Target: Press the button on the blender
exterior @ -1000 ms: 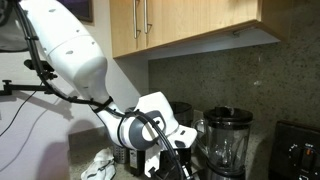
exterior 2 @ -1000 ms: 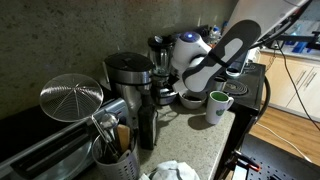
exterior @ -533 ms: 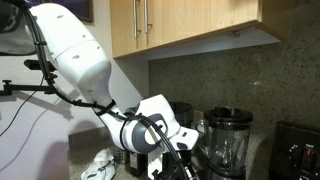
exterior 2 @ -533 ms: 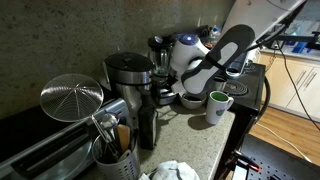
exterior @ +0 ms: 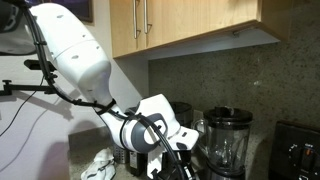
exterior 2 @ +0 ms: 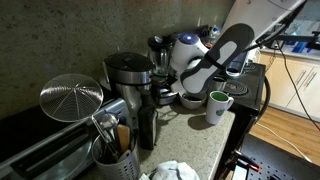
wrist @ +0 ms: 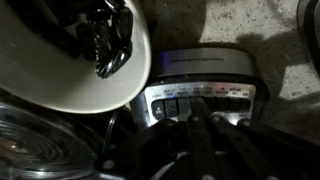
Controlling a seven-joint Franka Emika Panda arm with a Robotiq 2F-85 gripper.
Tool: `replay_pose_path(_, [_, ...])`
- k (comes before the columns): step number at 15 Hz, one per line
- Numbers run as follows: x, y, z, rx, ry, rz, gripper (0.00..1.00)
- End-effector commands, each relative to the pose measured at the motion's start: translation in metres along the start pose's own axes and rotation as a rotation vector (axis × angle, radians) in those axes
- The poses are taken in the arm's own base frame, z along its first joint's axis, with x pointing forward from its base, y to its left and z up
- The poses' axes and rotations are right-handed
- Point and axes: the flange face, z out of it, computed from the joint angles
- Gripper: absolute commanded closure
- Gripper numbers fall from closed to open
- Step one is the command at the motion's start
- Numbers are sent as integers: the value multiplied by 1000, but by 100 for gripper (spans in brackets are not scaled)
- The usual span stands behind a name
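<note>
The blender (exterior: 228, 140) has a clear jar and a black lid and stands at the back by the stone wall. Its dark base with a silver button panel (wrist: 200, 97) fills the middle of the wrist view. My gripper (wrist: 202, 108) is shut, and its fingertips rest against the row of buttons near the panel's middle. In an exterior view the gripper (exterior: 172, 160) hangs low, left of the jar. In the other exterior view the arm (exterior 2: 215, 55) is beside the blender.
A white bowl (wrist: 60, 70) with dark contents sits close to the blender's base. A black-and-silver coffee maker (exterior 2: 130, 80), a white-and-green mug (exterior 2: 218, 103), a utensil holder (exterior 2: 115, 152) and a wire strainer (exterior 2: 72, 98) crowd the counter. Cabinets (exterior: 190, 25) hang above.
The upper arm has shifted slightly over the last second. The gripper stays at the blender's base.
</note>
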Motion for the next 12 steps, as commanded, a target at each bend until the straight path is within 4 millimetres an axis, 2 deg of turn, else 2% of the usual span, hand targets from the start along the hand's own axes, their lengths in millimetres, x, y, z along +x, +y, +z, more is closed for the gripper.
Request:
replay_pose_path(1, [-1, 0, -24, 4, -28, 26, 100])
replay_pose_path(7, [-3, 3, -67, -26, -99, -1, 100])
replay_pose_path(12, [-15, 7, -111, -55, -213, -52, 100])
